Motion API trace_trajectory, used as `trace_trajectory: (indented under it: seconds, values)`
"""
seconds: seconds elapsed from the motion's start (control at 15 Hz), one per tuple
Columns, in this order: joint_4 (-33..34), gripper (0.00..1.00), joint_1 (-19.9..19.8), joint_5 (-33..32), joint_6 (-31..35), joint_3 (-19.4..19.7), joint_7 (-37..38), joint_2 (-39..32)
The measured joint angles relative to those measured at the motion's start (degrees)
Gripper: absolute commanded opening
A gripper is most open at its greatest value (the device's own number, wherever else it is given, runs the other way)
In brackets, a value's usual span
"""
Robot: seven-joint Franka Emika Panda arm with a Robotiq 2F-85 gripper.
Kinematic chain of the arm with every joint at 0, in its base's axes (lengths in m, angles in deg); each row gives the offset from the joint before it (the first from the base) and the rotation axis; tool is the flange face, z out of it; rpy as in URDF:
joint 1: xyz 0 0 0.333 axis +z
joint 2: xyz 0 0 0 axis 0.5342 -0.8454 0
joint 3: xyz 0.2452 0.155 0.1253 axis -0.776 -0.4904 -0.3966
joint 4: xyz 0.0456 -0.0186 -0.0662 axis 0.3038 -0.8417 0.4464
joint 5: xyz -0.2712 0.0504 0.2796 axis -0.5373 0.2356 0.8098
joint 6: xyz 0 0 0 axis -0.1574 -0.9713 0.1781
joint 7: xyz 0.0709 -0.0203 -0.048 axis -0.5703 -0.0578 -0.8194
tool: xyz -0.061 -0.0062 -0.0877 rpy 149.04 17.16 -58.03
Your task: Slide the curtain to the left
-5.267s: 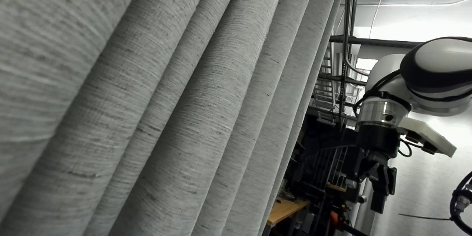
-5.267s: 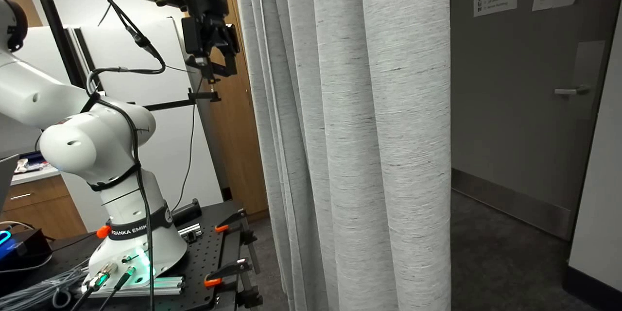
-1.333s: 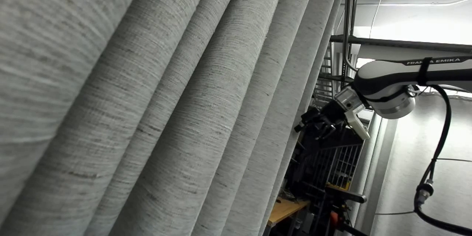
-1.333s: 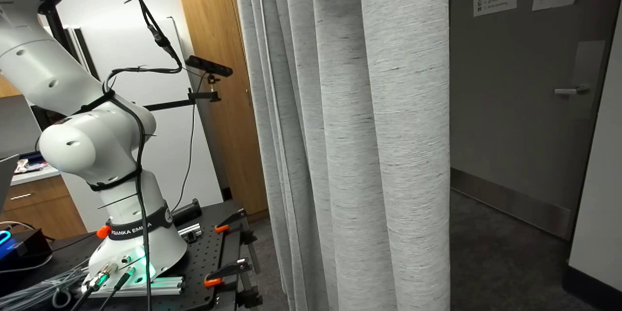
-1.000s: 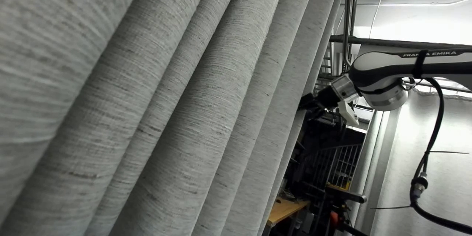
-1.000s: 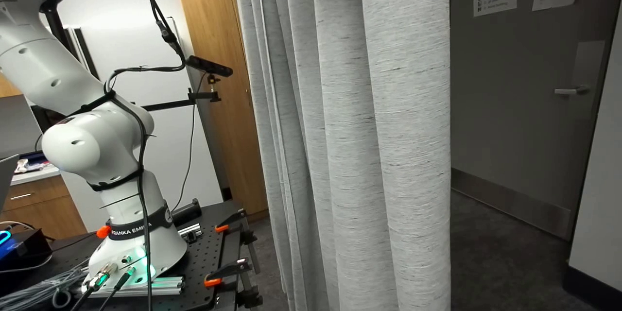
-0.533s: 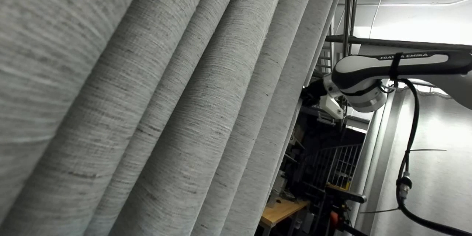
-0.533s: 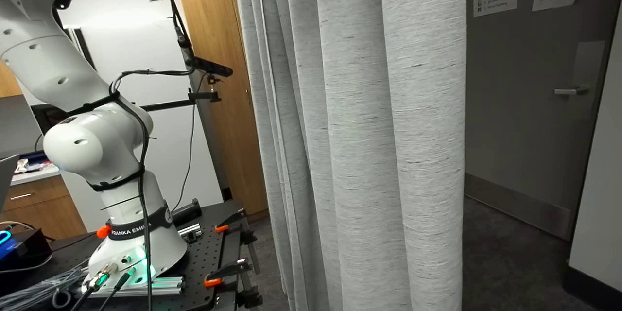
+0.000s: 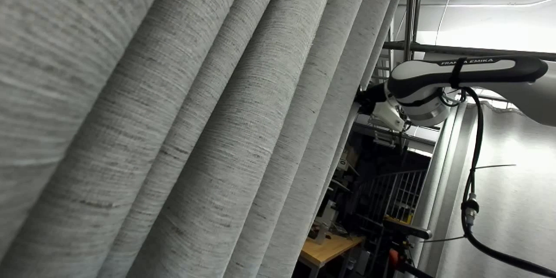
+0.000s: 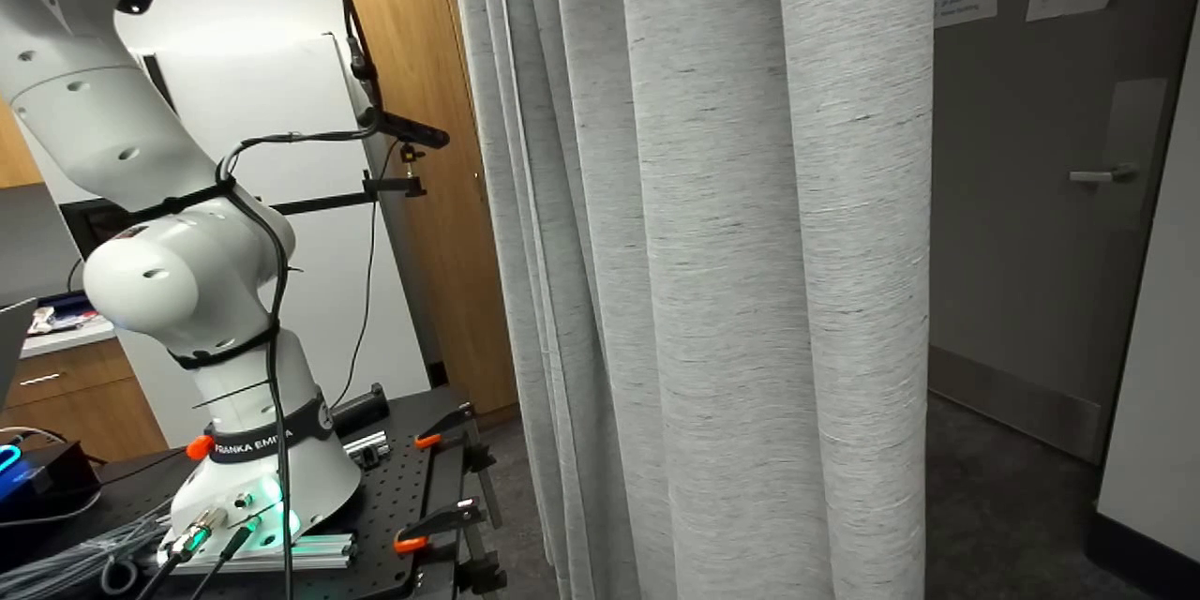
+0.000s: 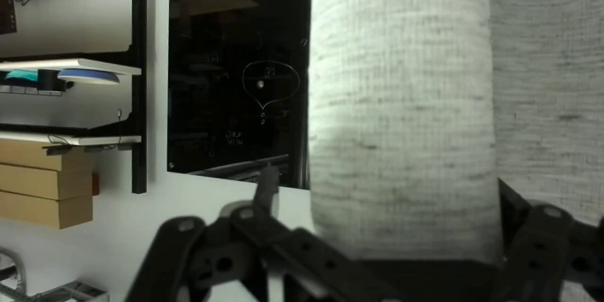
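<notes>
The curtain is a large light-grey pleated drape that fills much of an exterior view. It also hangs in the middle of an exterior view and on the right in the wrist view. My gripper is at the curtain's far edge, its fingertips hidden behind the fabric there. In the wrist view my gripper has its fingers wide apart. A curtain fold lies between them, close to the right finger, with a gap at the left finger. The gripper is out of frame in an exterior view where the arm shows.
A wooden table and metal railings stand beyond the curtain. A bracket-mounted camera is beside the arm. A grey door is behind the curtain. The wrist view shows a black board and shelves.
The arm has swung to the curtain's edge and pushed on. The curtain's free edge has shifted right in an exterior view, covering more of the door, and slightly left in an exterior view, uncovering more table.
</notes>
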Motion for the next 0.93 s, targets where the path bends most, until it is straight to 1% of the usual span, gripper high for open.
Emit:
trace_trajectory:
  seconds: [0.07, 0.13, 0.2, 0.27, 0.4, 0.6, 0.73, 0.93]
  values:
    - [0.6, 0.68, 0.0, 0.1, 0.1, 0.0, 0.2, 0.0]
    - [1.1, 0.58, 0.0, 0.1, 0.2, 0.0, 0.3, 0.0]
    - [1.5, 0.51, 0.0, 0.1, 0.3, -0.1, 0.3, 0.0]
    - [1.6, 0.42, 0.0, 0.1, 0.5, -0.2, 0.3, 0.0]
    - [1.7, 0.28, 0.0, 0.1, 0.5, -0.6, 0.3, 0.0]
    - [1.7, 0.04, 0.0, 0.0, 0.6, -1.8, 0.3, 0.0]
    - [1.6, 0.00, 0.0, -0.7, 0.6, -2.7, 0.8, 0.0]
    - [1.4, 0.00, 0.1, -2.7, 0.6, -5.0, 2.2, 0.1]
